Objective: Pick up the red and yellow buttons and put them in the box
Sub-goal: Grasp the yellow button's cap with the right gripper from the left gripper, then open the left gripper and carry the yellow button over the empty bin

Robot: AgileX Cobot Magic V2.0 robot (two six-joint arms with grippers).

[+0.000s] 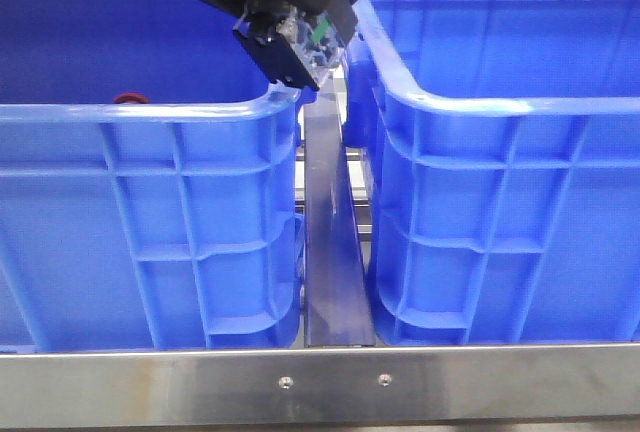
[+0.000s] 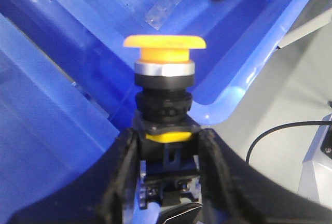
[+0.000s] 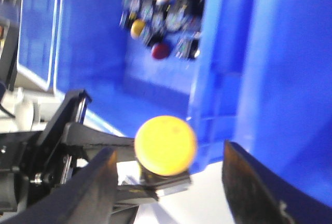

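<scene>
1. a small yellow mushroom-cap push button (image 2: 165, 86) is pinched by its dark body between the left gripper (image 2: 168, 146) fingers, above the deep blue plastic crates (image 1: 500, 212).
2. the right gripper (image 3: 166, 182) is spread wide, holding nothing.
3. the button is judged light, rigid and smooth-capped; the ridged dark body is the surest hold.

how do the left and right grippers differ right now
The left gripper is shut on the yellow button, gripping its dark body with the cap upward. The right gripper is open, holding nothing, fingers spread wide. Both have black fingers and hover by the blue crates.
</scene>
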